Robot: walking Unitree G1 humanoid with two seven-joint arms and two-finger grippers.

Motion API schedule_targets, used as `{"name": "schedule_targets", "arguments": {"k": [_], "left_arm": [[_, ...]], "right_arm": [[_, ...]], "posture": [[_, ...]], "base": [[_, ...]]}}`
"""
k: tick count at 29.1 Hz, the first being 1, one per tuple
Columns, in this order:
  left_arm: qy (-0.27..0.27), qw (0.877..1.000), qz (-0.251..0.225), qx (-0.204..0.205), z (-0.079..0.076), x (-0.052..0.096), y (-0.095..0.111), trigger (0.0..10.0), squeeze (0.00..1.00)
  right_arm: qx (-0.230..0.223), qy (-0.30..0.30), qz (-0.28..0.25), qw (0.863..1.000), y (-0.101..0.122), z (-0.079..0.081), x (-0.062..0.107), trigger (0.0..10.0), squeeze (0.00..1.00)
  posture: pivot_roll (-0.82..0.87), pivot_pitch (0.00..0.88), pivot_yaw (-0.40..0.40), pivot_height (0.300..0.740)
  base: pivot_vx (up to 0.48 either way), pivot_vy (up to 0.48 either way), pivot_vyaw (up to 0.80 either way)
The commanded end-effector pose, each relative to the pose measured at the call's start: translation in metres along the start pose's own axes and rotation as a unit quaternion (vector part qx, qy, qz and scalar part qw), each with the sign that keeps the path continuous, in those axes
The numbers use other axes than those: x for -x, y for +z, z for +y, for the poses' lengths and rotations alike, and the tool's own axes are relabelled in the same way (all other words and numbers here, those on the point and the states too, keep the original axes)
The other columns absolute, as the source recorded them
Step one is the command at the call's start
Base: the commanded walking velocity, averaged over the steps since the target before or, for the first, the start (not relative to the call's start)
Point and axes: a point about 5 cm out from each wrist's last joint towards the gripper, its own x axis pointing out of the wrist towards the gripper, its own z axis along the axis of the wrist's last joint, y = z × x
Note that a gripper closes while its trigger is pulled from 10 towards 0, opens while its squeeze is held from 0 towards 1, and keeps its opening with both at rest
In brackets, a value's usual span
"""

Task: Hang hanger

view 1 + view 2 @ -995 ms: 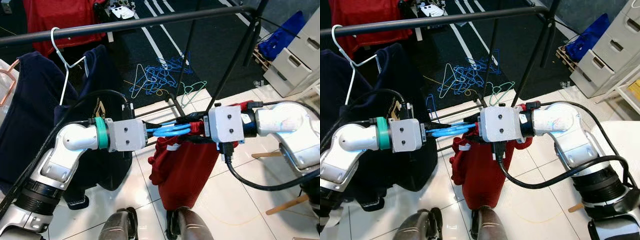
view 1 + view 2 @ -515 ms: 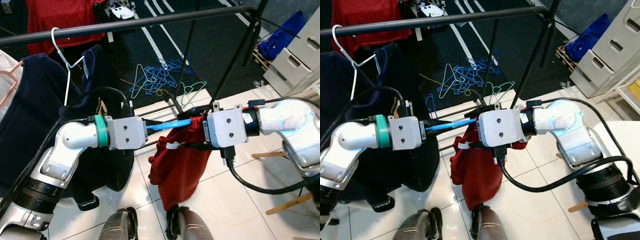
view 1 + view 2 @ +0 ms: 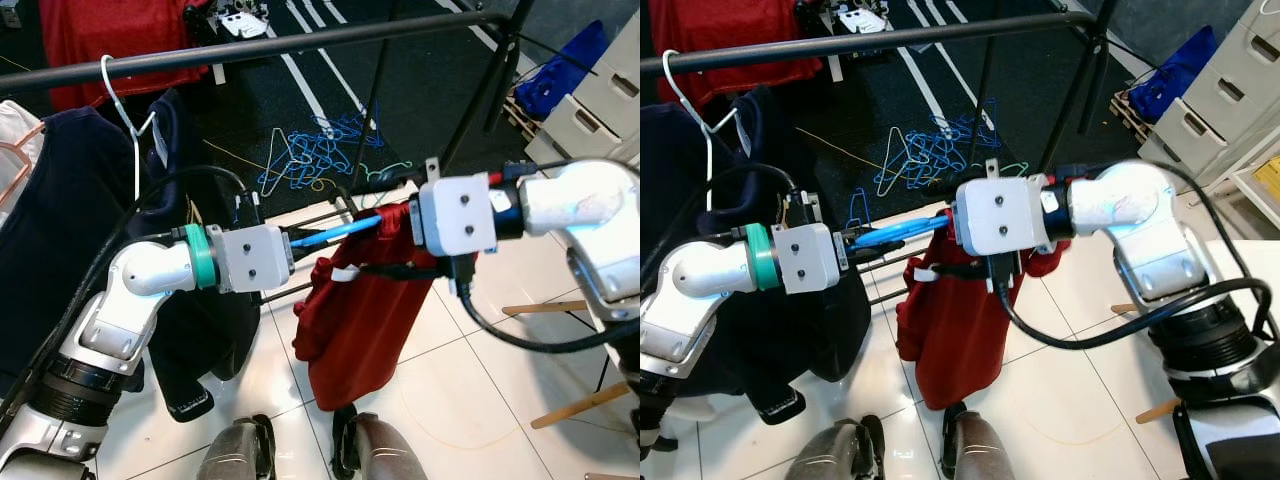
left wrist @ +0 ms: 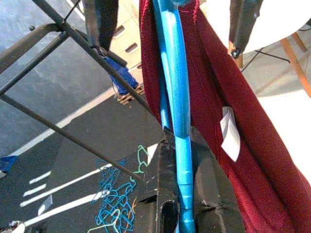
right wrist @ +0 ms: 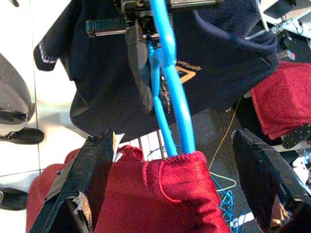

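Ahead of me, upper centre, a pile of blue hangers (image 3: 318, 152) lies on dark floor; grey drawers (image 3: 590, 115) and a blue bag (image 3: 568, 68) sit upper right.

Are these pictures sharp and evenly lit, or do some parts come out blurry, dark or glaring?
Left eye view: sharp, with glare on the white floor tiles and the right arm's silver shell. Left wrist view: the blue hanger and red garment are crisp, the near fingers dark. Right wrist view: the black fingers at the edges are soft, and the navy garment is dim.
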Motion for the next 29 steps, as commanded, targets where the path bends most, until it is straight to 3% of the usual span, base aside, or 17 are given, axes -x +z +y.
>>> {"name": "schedule_targets", "arguments": {"k": [1, 12, 23, 25, 26, 27, 29], "left_arm": [[-0.030, 0.999, -0.019, -0.010, -0.012, -0.004, 0.004, 10.0, 0.00], [-0.024, 0.999, 0.005, -0.024, -0.009, -0.006, -0.002, 10.0, 0.00], [-0.022, 0.999, 0.004, -0.026, -0.008, -0.006, -0.002, 10.0, 0.00], [-0.023, 0.999, 0.002, -0.026, -0.008, -0.006, -0.001, 10.0, 0.00], [-0.023, 0.999, 0.000, -0.025, -0.008, -0.006, 0.000, 10.0, 0.00], [-0.023, 0.999, 0.000, -0.025, -0.008, -0.006, 0.000, 10.0, 0.00], [-0.022, 0.999, -0.005, -0.023, -0.008, -0.006, 0.002, 10.0, 0.00]], "right_arm": [[0.018, -0.012, -0.011, 1.000, 0.013, -0.006, 0.010, 10.0, 0.00], [-0.025, 0.036, -0.048, 0.998, 0.022, 0.014, 0.010, 10.0, 0.00], [-0.096, 0.107, -0.032, 0.989, 0.005, 0.043, 0.010, 10.0, 0.00], [-0.095, 0.108, -0.003, 0.990, -0.008, 0.046, 0.010, 9.5, 0.00], [-0.092, 0.103, 0.007, 0.990, -0.013, 0.045, 0.010, 8.2, 0.00], [-0.092, 0.103, 0.007, 0.990, -0.013, 0.045, 0.010, 8.2, 0.00], [-0.088, 0.095, 0.013, 0.992, -0.018, 0.041, 0.007, 7.0, 0.00]], "posture": [[-0.15, 0.112, 0.027, 0.740], [-0.16, 0.116, 0.028, 0.740], [-0.15, 0.117, 0.028, 0.740], [-0.15, 0.118, 0.028, 0.740], [-0.15, 0.118, 0.029, 0.740], [-0.15, 0.118, 0.029, 0.740], [-0.14, 0.118, 0.028, 0.740]], "base": [[0.000, 0.000, 0.00], [0.000, 0.000, 0.00], [0.000, 0.000, 0.00], [0.000, 0.000, 0.00], [0.000, 0.000, 0.00], [0.000, 0.000, 0.00], [0.000, 0.000, 0.00]]}}
